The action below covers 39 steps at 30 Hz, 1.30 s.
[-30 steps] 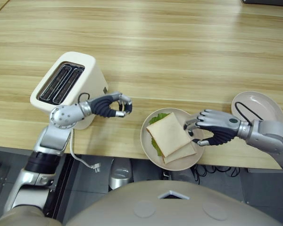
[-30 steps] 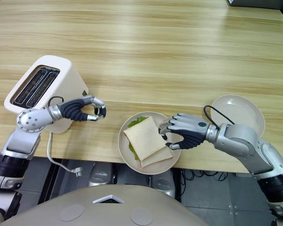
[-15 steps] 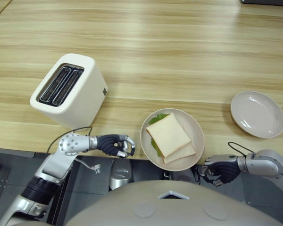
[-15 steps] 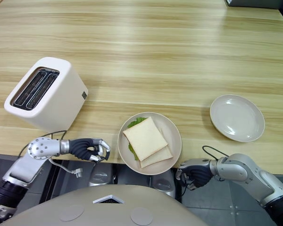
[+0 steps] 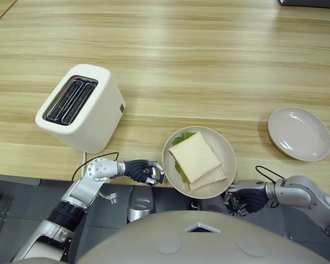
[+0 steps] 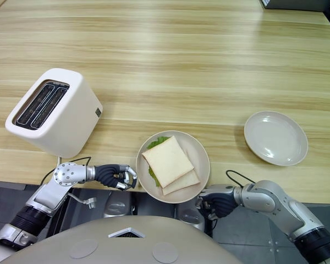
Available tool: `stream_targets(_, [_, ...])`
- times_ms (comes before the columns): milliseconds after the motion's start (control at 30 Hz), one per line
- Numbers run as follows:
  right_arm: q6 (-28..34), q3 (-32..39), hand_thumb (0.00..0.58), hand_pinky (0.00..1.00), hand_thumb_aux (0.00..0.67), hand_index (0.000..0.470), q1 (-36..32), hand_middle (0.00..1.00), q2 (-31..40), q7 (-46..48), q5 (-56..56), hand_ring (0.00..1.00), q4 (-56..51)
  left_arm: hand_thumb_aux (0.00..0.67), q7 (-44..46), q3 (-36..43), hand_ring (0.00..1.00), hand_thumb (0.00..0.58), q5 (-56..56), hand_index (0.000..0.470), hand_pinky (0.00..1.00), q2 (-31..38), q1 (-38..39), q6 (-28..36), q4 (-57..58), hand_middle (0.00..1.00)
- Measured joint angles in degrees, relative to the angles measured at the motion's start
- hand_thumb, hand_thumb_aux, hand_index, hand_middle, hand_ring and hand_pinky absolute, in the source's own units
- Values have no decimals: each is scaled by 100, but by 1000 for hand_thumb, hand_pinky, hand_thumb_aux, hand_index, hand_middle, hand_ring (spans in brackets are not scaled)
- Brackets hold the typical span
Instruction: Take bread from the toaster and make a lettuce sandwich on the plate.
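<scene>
Left hand (image 5: 146, 171) and right hand (image 5: 246, 198) hung curled and empty flanking the plate (image 5: 230, 154) at the counter (image 5: 209, 66) edge, where a careless lift could tip the sandwich (image 5: 195, 158).

A pale wooden surface (image 5: 209, 60) carries a cream toaster (image 5: 80, 107) at the left, a sandwich plate (image 5: 227, 151) near the front edge, and an empty plate (image 5: 298, 133) at the right.

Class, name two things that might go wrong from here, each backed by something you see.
1. The plate sits at the near edge of the table, the left robot hand and right robot hand low beside it; a rising arm might knock it.
2. The top bread slice lies skewed; a jolt may slide it.
</scene>
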State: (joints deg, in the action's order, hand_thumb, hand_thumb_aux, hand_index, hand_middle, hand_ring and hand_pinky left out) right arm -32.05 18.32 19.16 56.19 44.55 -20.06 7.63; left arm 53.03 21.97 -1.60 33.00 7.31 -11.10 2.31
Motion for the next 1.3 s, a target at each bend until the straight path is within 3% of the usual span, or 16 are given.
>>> stream_targets(233, [11, 9, 580, 1000, 670, 460, -485, 1000, -386, -226, -225, 1000, -261, 670, -64, -14, 1000, 580, 5, 460, 1000, -79, -79, -159, 198, 1000])
stream_targets(833, [199, 345, 580, 1000, 670, 460, -2504, 1000, -1387, -926, -1171, 1000, -1909, 670, -1567, -206, 1000, 580, -893, 460, 1000, -729, -1230, -161, 1345, 1000])
stream_targets(1300, [442, 794, 580, 1000, 670, 460, -4606, 1000, -2716, -2743, -2106, 1000, -4609, 670, -2194, -216, 1000, 580, -1143, 460, 1000, -1870, -3167, -57, 3820, 1000])
